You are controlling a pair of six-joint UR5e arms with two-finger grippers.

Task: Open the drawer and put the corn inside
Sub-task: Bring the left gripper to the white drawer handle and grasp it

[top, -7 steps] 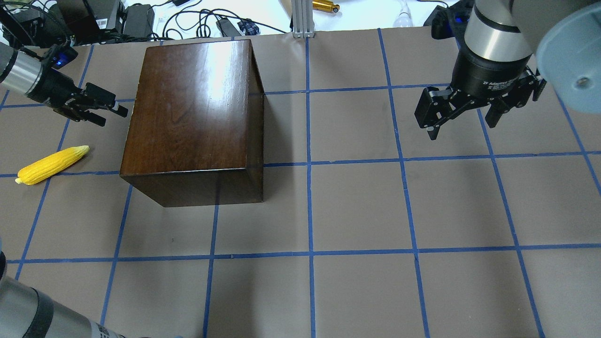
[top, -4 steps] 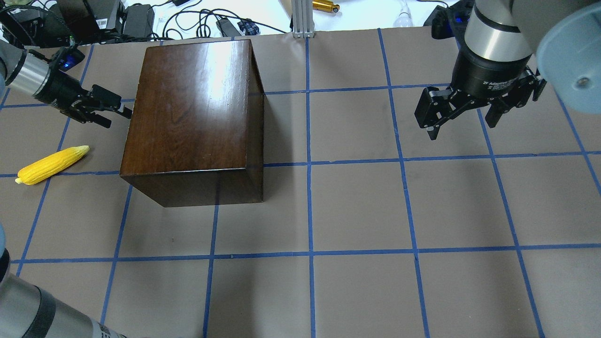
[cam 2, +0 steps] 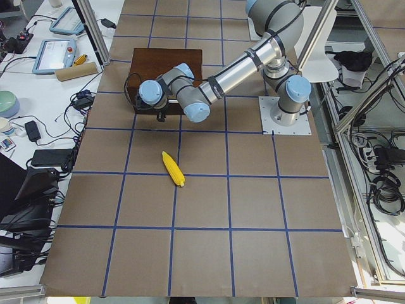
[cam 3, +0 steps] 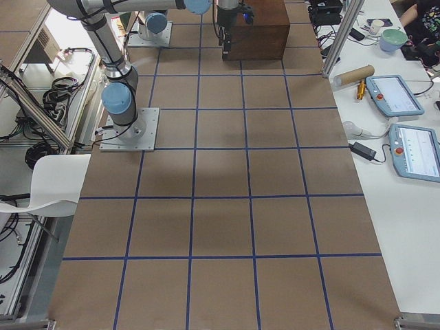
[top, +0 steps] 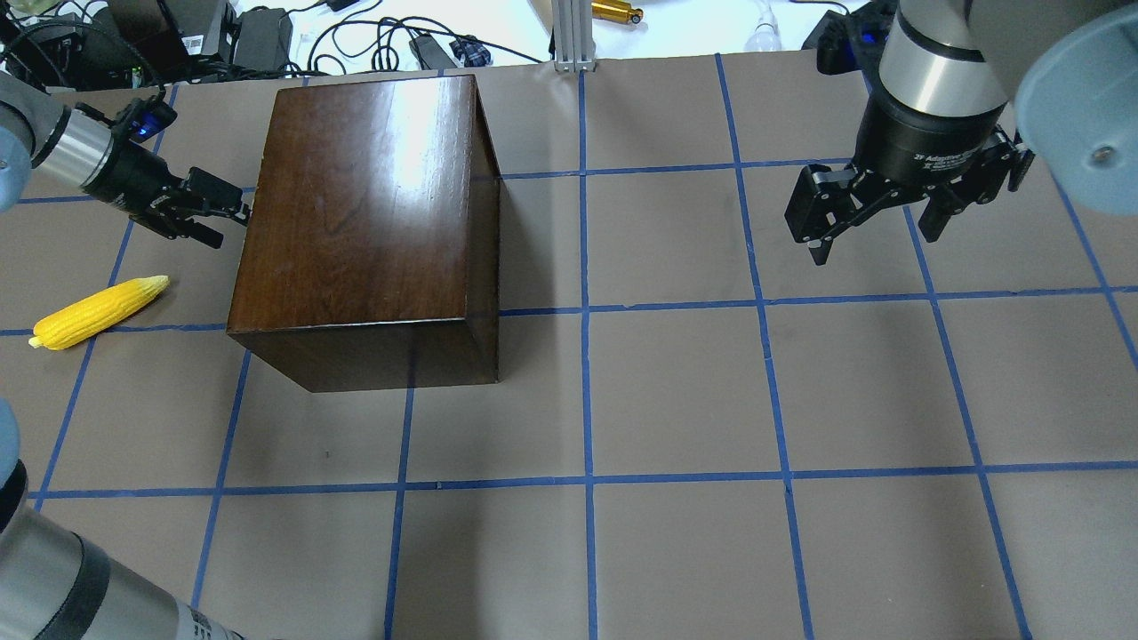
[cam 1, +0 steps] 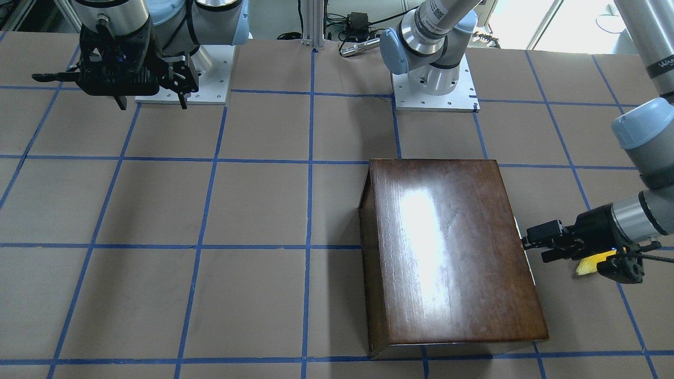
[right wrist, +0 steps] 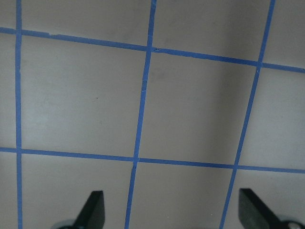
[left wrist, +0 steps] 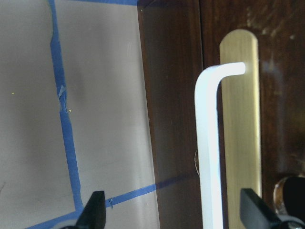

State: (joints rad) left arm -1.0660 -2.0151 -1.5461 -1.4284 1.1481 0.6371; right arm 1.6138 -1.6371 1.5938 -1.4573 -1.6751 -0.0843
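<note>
The glossy dark-brown box [top: 364, 222] stands left of the table's middle. Its drawer is shut; the dark front panel [left wrist: 174, 95], with a pale bar handle [left wrist: 209, 152] on a brass plate [left wrist: 240, 119], fills the right half of the left wrist view. My left gripper [top: 228, 224] is open and empty, level with that front and close to it, with the handle between its fingertips [left wrist: 95, 212]. The yellow corn [top: 98, 311] lies on the table left of the box, nearer than the gripper. My right gripper [top: 876, 240] hangs open and empty over bare table at the far right.
Cables and power bricks [top: 258, 36] lie beyond the table's far edge, beside an aluminium post [top: 569, 36]. Blue tape lines grid the brown table [top: 676, 391]. In the front-facing view the corn [cam 1: 590, 265] is mostly hidden behind my left wrist.
My left gripper has moved right and slightly down, closing in on the box's drawer front. The right arm, the corn and the box have not moved.
</note>
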